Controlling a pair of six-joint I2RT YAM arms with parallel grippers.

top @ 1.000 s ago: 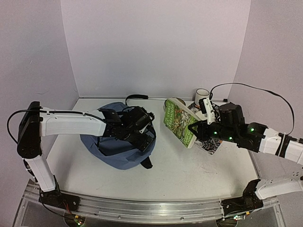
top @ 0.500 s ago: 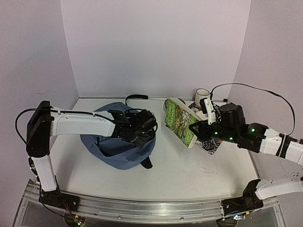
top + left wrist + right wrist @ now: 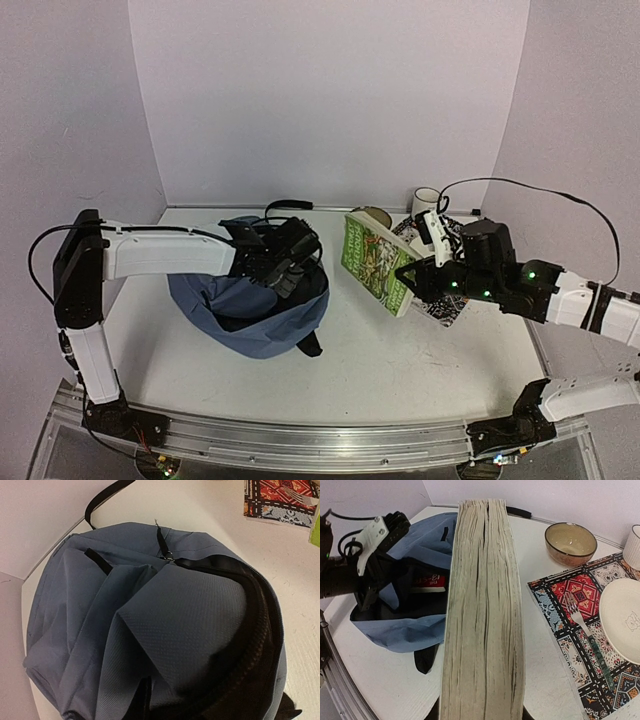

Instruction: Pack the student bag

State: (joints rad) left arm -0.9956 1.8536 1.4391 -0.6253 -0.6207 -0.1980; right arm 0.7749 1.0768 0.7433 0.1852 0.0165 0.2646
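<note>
- The bag point(image 3: 250, 322) lies slumped on the left half of the bench point(image 3: 400, 370), its dark mouth turned up and to the right.
- It looks soft and floppy: slate-blue cloth in loose folds that will likely sag and fall shut if let go.
- It seems light while mostly unfilled, so it would probably slide on the bench when pushed.
- The stiffer zip rim around the mouth looks the best place to take hold. The black straps would only drag the whole bag along.
- The left hand point(image 3: 290, 268) is pressed together at the mouth's far rim, apparently pinching the cloth there. Its fingers are hidden in its own wrist view.
- The left arm stands upright at its base, then stretches level to the right over the bag, with the wrist dipped to the rim.
- The right hand point(image 3: 412, 280) pinches a thick green book point(image 3: 370, 255) by its lower edge.
- The right arm reaches in low from the right and holds the book tilted on edge, near the bag's mouth but clear of it.
</note>
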